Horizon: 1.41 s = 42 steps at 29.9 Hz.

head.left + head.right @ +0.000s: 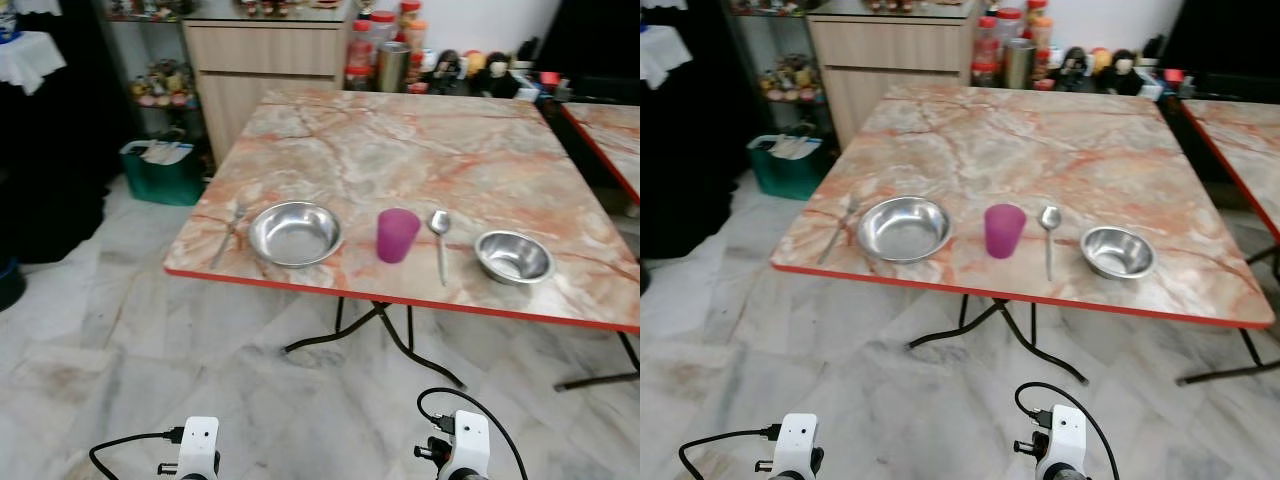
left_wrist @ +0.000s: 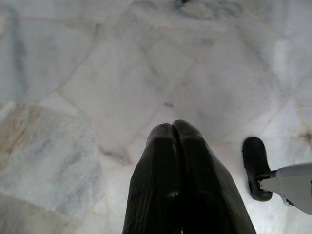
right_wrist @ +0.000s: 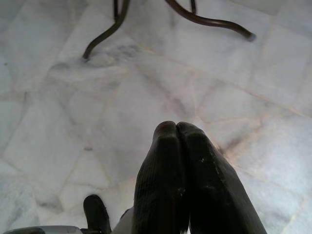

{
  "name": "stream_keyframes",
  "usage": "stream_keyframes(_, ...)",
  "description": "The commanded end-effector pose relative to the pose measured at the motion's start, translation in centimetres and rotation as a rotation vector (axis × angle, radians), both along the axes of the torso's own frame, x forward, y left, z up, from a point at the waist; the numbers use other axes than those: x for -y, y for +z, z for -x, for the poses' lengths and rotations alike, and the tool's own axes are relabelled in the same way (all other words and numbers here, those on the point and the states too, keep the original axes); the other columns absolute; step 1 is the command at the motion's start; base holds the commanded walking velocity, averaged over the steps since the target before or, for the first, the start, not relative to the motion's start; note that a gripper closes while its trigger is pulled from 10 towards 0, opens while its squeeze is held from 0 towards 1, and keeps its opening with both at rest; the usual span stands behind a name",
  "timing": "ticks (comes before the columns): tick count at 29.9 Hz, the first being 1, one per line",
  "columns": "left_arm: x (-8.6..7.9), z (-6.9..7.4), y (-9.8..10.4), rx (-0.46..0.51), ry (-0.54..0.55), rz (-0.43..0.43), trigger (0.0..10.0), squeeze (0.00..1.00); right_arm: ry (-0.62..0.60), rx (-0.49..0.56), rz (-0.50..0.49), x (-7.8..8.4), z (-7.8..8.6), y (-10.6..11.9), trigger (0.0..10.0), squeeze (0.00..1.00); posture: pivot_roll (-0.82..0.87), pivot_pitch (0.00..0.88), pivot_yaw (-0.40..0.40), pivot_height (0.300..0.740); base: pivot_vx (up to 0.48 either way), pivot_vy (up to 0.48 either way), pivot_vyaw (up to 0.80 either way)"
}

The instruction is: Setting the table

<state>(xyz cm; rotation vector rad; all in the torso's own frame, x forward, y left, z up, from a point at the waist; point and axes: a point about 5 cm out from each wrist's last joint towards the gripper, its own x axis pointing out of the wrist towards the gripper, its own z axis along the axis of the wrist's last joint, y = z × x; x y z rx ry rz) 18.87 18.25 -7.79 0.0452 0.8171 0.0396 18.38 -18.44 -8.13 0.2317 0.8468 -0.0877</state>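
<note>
Orange marble-pattern tabletop [image 1: 420,150] near edge, left to right: metal fork [image 1: 229,233], large steel bowl [image 1: 294,233], purple plastic cup [image 1: 397,235], metal spoon [image 1: 440,240], small steel bowl [image 1: 514,256]. Left gripper [image 2: 174,127] and right gripper [image 3: 171,126] hang over marble floor [image 2: 73,73], jaws together.

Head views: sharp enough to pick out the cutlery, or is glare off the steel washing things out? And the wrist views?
Left eye view: slightly blurred, evenly lit; fork and spoon soft-edged but discernible; soft sheen on the large bowl and small bowl, nothing washed out. Wrist views: dim; the left gripper and right gripper loom dark over grey floor.
</note>
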Motion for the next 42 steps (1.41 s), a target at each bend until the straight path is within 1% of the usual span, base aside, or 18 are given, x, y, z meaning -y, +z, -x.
stream_keyframes(1, -0.1, 0.2, -0.1, -0.015, 0.009, -0.007, 10.0, 0.0, 0.0, -0.008, -0.003, -0.1, 0.1, -0.1, 10.0, 0.0, 0.0, 0.0, -0.019, 0.74, 0.0, 0.0, -0.7)
stream_keyframes(29, -0.8, -0.1, 0.1, 0.0, 0.018, -0.021, 10.0, 0.0, -0.011, -0.01, -0.022, -0.7, 0.1, -0.1, 10.0, 0.0, 0.01, 0.0, -0.008, 0.74, 0.0, 0.0, -0.7)
stream_keyframes(32, -0.8, -0.2, 0.2, 0.007, 0.018, -0.021, 10.0, 0.0, -0.015, -0.009, -0.024, -0.7, 0.1, -0.2, 10.0, 0.0, 0.01, 0.0, -0.007, 0.74, 0.0, 0.0, -0.35)
stream_keyframes(42, -1.0, -0.8, 0.6, 0.038, 0.035, -0.018, 10.0, 0.0, -0.01, -0.012, -0.027, -0.8, 0.2, -0.2, 10.0, 0.0, 0.01, 0.0, -0.006, 0.74, 0.0, 0.0, -0.62)
